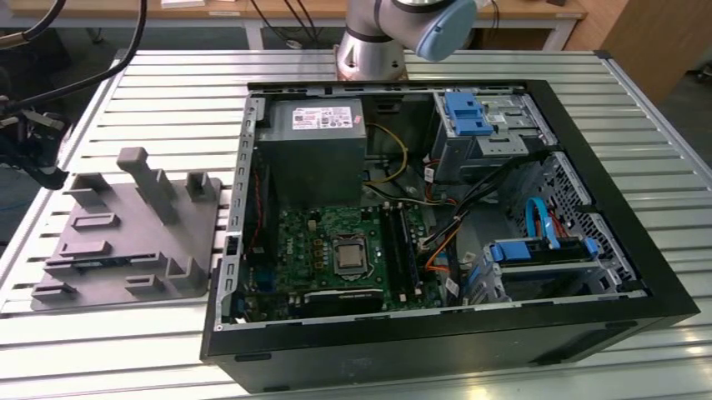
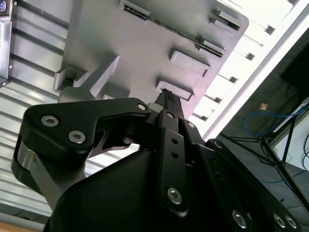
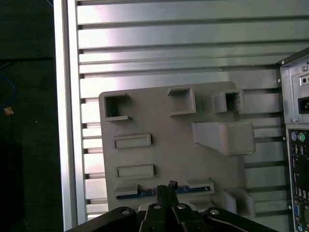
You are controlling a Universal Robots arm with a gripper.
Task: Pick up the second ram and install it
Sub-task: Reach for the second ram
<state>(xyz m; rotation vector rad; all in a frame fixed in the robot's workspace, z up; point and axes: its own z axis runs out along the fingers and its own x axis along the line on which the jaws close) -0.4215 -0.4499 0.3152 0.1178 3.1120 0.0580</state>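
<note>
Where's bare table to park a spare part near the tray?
In the exterior view: bare slats behind the grey tray, and a strip in front of it. Tight between tray and computer case; inside the case is crowded.

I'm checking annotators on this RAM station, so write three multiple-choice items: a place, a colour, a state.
1. The second ram lies: A in the grey tray; B on the bare table; C atop the power supply.
2. The drive-bay brackets are: A red; B blue; C white.
3. The computer case is: A shut; B open, motherboard showing; C upside down.
Answers: 1 A, the stick sits in a tray slot; 2 B, they show blue; 3 B, its inside is exposed.
</note>
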